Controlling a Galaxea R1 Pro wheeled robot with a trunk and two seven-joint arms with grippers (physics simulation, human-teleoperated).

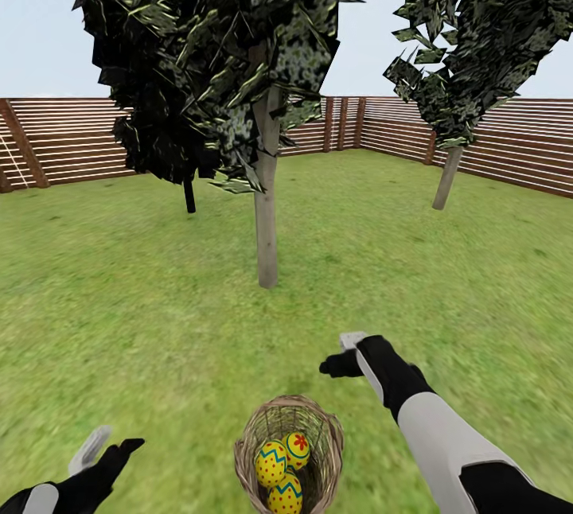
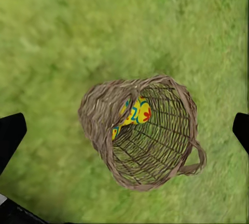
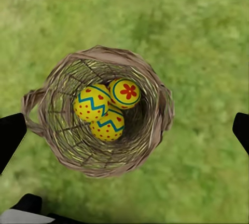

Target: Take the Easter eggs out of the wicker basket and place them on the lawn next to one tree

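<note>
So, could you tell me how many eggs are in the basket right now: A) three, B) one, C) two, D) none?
A: the right wrist view looks straight down into the basket and shows three eggs lying together at its bottom.

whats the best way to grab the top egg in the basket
Come straight down through the open mouth of the wicker basket; its woven wall blocks any side approach. Close the jaws across the rounded middle of the zigzag-marked egg at the left in the right wrist view, which probably lies highest, resting against the other two eggs. The right gripper, open above it, seems best placed.
</note>
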